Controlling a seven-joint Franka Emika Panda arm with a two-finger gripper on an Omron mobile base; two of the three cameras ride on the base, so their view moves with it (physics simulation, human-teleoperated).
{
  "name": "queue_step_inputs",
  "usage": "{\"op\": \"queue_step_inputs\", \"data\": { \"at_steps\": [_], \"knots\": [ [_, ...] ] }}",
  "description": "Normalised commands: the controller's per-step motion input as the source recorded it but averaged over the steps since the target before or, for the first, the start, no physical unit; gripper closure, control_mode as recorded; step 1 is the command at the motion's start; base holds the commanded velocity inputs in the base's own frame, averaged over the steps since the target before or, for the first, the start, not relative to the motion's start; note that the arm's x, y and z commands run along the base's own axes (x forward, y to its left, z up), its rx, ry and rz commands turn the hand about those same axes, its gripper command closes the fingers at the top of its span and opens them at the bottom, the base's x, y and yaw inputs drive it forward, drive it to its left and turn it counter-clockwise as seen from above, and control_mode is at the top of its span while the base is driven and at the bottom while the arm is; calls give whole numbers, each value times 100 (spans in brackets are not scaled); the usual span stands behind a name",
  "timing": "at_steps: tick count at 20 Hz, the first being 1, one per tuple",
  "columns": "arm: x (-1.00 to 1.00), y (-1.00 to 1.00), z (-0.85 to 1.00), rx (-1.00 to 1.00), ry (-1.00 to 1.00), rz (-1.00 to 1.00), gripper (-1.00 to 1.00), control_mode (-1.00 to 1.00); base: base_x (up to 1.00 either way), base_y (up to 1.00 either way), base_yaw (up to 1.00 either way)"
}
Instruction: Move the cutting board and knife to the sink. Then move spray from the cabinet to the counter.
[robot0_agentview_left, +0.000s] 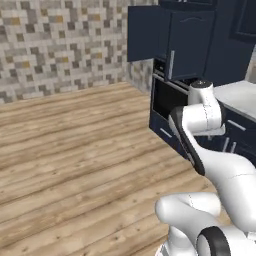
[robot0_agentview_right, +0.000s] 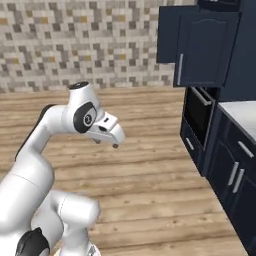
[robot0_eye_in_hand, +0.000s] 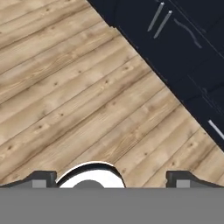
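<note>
The tall dark navy cabinet (robot0_agentview_left: 192, 45) (robot0_agentview_right: 202, 47) stands ahead on the right, with a silver-handled panelled door above a built-in oven (robot0_agentview_right: 197, 112). Beside it, a corner of the white counter (robot0_agentview_left: 240, 95) (robot0_agentview_right: 245, 112) shows over navy drawers. My gripper (robot0_agentview_right: 112, 140) (robot0_eye_in_hand: 111, 179) hangs over the wooden floor, left of the cabinet and well short of it. It points down at the planks. Its fingertips (robot0_eye_in_hand: 41, 178) stand wide apart with nothing between them, so it is open. The cutting board, knife, sink and spray are out of view.
Wooden plank floor (robot0_agentview_left: 75, 150) spreads wide to the left and ahead. A mosaic tile wall (robot0_agentview_left: 60, 45) closes the back. Navy drawer fronts with silver handles (robot0_eye_in_hand: 183, 48) line the right side, low beside the hand.
</note>
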Motion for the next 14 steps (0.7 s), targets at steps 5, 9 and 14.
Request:
{"op": "queue_step_inputs", "data": {
  "at_steps": [5,9,14],
  "knots": [
    [0,0,0,0,0,0,-100,100,100,1,-2],
    [0,0,0,0,0,0,-100,100,100,3,-4],
    [0,0,0,0,0,0,-100,100,100,10,-7]
  ]
}}
